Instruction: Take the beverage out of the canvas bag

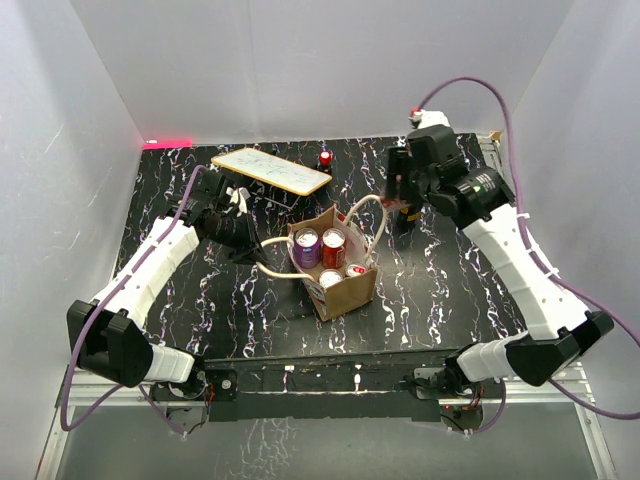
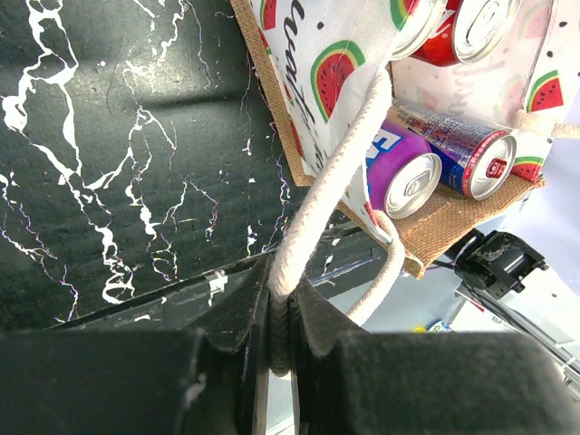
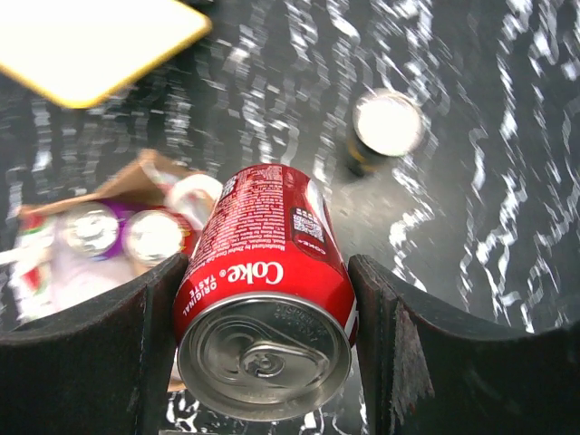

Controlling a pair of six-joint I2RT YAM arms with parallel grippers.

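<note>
Right gripper (image 3: 263,349) is clamped on the Coke can (image 3: 263,263), hanging over the table (image 1: 450,300) just outside the canvas bag (image 1: 345,285). Left gripper (image 2: 281,340) pinches a rope handle (image 2: 335,172). Best bet: lower it upright onto bare table, then let go.

It was a robot lab test cell: plain white panels (image 1: 300,60) boxed in a black marbled table (image 1: 450,290) (aluminium frame rails (image 1: 597,445) at 5 o'clock).

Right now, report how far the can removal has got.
Done: one Coke can is out of the canvas bag, clamped in the right gripper. In hand: the left gripper pinches a rope handle. Left: setting that can down; four cans sit in the bag.
</note>
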